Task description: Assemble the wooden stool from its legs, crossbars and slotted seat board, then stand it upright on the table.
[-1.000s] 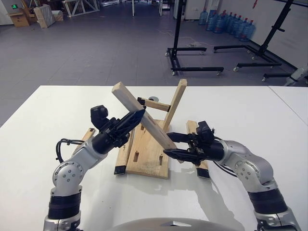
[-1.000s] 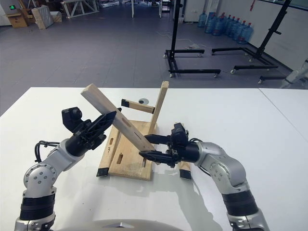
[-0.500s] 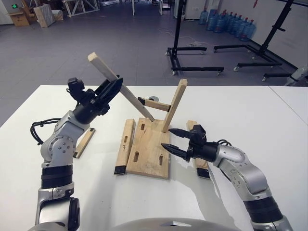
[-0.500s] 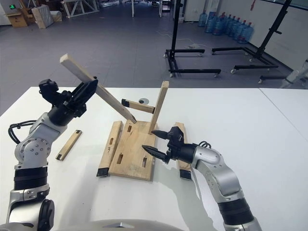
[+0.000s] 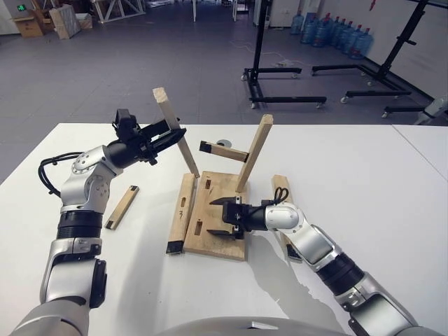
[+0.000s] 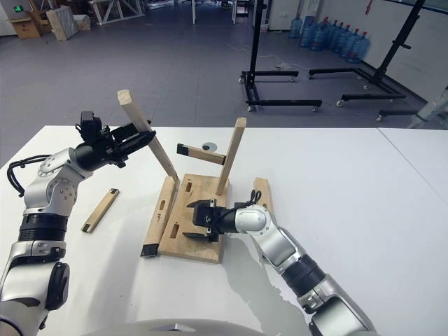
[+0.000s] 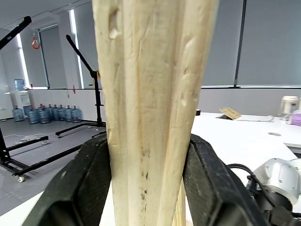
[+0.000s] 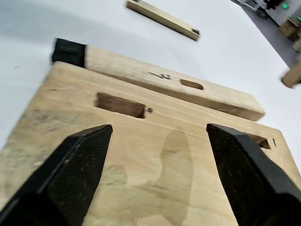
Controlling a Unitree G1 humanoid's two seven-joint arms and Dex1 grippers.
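Note:
My left gripper (image 5: 172, 134) is shut on a wooden leg (image 5: 165, 106), held steeply tilted in the air over the table's left half. The leg's lower end hangs just above the far left corner of the slotted seat board (image 5: 222, 197). The board lies flat, with one leg (image 5: 254, 152) standing in it and a black-tipped crossbar (image 5: 222, 150) sticking out sideways. My right gripper (image 5: 221, 218) is open low over the board's near part, its fingers (image 8: 75, 169) spread above a slot. A loose leg (image 5: 183, 213) lies along the board's left edge. Another leg (image 5: 281, 189) lies to its right.
A short crossbar (image 5: 123, 206) lies on the white table (image 5: 364, 175) under my left arm. A small round object (image 5: 224, 142) sits behind the standing leg. Black wheeled stands (image 5: 287, 84) are on the floor beyond the far edge.
The right gripper let go of the slanted leg and slid left over the board. The left arm swung that leg up and leftward, then brought it more upright.

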